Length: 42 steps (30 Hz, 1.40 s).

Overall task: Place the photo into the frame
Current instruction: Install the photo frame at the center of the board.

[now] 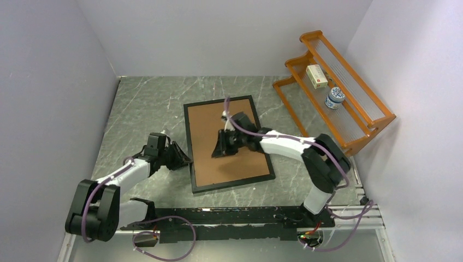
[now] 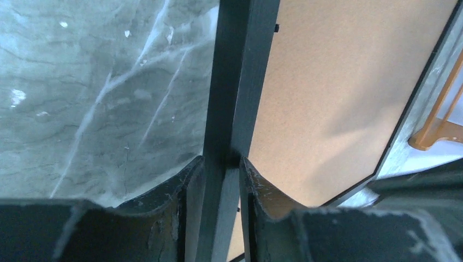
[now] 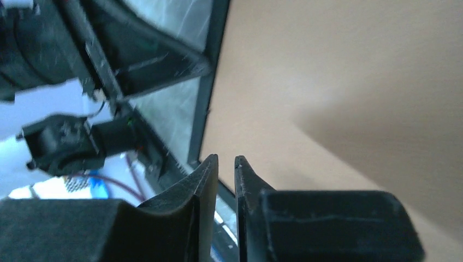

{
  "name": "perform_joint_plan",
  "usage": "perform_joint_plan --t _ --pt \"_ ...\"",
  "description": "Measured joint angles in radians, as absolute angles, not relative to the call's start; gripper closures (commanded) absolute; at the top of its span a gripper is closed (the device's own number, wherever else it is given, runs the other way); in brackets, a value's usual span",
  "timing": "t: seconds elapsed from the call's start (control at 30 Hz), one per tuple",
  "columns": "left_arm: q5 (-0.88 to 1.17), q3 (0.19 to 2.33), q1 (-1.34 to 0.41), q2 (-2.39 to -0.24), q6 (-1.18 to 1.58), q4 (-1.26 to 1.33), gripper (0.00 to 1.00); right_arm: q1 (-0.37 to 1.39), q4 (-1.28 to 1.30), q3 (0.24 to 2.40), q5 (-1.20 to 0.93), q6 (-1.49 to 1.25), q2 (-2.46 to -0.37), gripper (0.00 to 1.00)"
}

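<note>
The black frame (image 1: pixel 228 143) lies face down in the middle of the table, its brown backing board up. The photo is not visible in any view. My left gripper (image 1: pixel 184 159) is closing on the frame's left edge (image 2: pixel 232 98), one finger on each side of the black rail. My right gripper (image 1: pixel 219 151) is above the backing board (image 3: pixel 338 82), its fingers almost together with a thin gap and nothing between them; they do not touch the board.
An orange wooden rack (image 1: pixel 334 90) stands at the back right with a small white box (image 1: pixel 316 76) and a blue-white jar (image 1: pixel 334 98) on it. White walls close in the table on the left, back and right.
</note>
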State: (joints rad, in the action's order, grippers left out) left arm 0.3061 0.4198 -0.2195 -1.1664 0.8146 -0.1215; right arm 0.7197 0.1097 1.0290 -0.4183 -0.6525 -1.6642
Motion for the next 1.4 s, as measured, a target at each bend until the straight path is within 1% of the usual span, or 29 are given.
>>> perform_joint_plan --t 0.07,0.13,0.23,0.4,0.63,0.9,1.4 --pt "0.322 0.42 -0.219 -1.204 0.82 -0.115 0.69 0.783 0.041 1.015 -0.473 -0.706 -1.718 0.85" --pt "0.351 0.421 -0.218 -1.231 0.822 -0.089 0.71 0.825 -0.039 0.999 -0.524 -0.77 -1.763 0.85" --pt "0.392 0.421 -0.213 -1.264 0.822 -0.052 0.77 0.842 -0.139 0.998 -0.577 -0.841 -1.815 0.87" --pt "0.429 0.42 -0.213 -1.29 0.825 -0.017 0.84 0.859 -0.25 1.004 -0.625 -0.917 -1.906 1.0" --pt "0.439 0.4 -0.209 -1.282 0.826 0.011 0.87 0.875 -0.308 1.005 -0.656 -0.971 -1.981 1.0" --pt "0.449 0.385 -0.208 -1.28 0.831 0.041 0.87 0.875 -0.35 1.005 -0.655 -0.979 -1.986 1.0" --pt "0.451 0.386 -0.208 -1.28 0.833 0.038 0.89 0.868 -0.34 1.016 -0.612 -0.934 -2.008 1.0"
